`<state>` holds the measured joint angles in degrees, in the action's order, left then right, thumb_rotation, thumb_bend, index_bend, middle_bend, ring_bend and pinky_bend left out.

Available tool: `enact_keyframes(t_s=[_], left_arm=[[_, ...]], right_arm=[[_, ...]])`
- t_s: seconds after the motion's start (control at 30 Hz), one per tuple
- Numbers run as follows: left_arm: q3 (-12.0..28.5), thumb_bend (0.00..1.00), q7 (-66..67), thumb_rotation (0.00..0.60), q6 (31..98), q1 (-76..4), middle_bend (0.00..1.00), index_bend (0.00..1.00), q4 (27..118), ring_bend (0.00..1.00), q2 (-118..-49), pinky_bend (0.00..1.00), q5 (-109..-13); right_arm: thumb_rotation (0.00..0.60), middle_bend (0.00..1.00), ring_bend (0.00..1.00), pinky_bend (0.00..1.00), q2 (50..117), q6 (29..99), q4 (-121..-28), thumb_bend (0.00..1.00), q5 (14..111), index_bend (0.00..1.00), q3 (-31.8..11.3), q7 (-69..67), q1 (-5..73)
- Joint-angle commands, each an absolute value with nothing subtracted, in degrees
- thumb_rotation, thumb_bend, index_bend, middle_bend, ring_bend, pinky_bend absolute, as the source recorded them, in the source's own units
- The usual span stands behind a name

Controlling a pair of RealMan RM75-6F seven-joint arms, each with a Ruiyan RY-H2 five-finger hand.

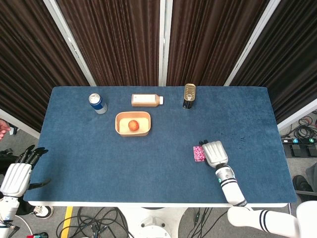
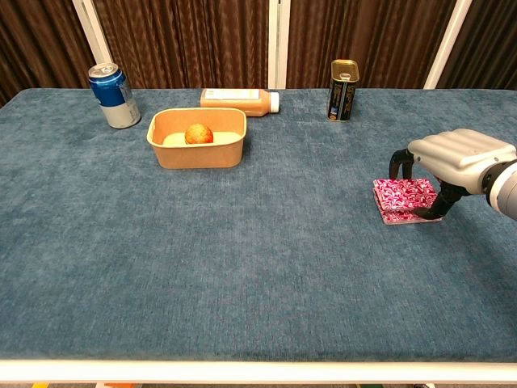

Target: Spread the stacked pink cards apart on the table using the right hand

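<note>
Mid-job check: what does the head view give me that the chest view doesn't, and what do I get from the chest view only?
Head view only: the white left hand, off the table's near-left corner, holding nothing, and the cables on the floor.

Chest view only: a side look under the white right hand, with a dark fingertip down at the near edge of the pink patterned card stack.

Both: the blue cloth table, blue soda can, tan bowl holding a red-orange fruit, lying orange bottle and upright gold tin.

Right hand (image 2: 462, 161) arches over the pink cards (image 2: 401, 199) at three o'clock, fingertips (image 2: 397, 167) down around them. Bowl (image 2: 196, 149) with apple (image 2: 198, 133) at eleven; can (image 2: 114, 96), bottle (image 2: 240, 102), tin (image 2: 342, 90) along twelve.
</note>
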<state>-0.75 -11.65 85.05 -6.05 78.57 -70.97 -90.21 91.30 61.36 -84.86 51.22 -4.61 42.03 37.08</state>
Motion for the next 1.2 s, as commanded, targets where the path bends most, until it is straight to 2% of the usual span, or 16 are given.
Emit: enact_keyframes(t_s=[0.03, 0.23, 0.5, 0.87, 1.2], left_arm=[[-0.77, 0.01, -11.63, 0.6, 85.03, -6.05, 0.15, 0.18, 78.59, 0.02, -70.97, 0.19, -90.24], [-0.71, 0.01, -11.61, 0.6, 85.32, -6.04, 0.15, 0.18, 78.8, 0.02, -70.83, 0.18, -90.4], [-0.58, 0.01, -12.04, 0.6, 85.72, -5.88, 0.15, 0.18, 78.86, 0.02, -70.51, 0.18, -90.34], [-0.56, 0.01, -13.09, 0.6, 85.62, -5.74, 0.15, 0.18, 78.11, 0.02, -70.56, 0.18, -90.05], [-0.55, 0.01, -13.73, 0.6, 85.71, -5.57, 0.15, 0.18, 77.66, 0.02, -70.6, 0.19, -89.92]], right_arm=[[0.6, 0.42, 0.77, 0.83, 90.81, 61.54, -85.78, 0.27, 51.2, 0.46, -4.91, 42.16, 37.18], [0.6, 0.42, 0.77, 0.83, 90.85, 62.16, -89.0, 0.27, 51.46, 0.46, -5.7, 44.13, 38.41], [0.6, 0.42, 0.77, 0.83, 94.84, 63.41, -92.15, 0.27, 50.53, 0.46, -7.25, 49.64, 41.79], [0.6, 0.42, 0.77, 0.83, 102.76, 65.59, -87.92, 0.27, 45.14, 0.46, -8.59, 56.57, 45.21], [0.6, 0.38, 0.77, 0.83, 103.81, 64.6, -86.35, 0.24, 42.1, 0.46, -8.61, 57.45, 46.11]])
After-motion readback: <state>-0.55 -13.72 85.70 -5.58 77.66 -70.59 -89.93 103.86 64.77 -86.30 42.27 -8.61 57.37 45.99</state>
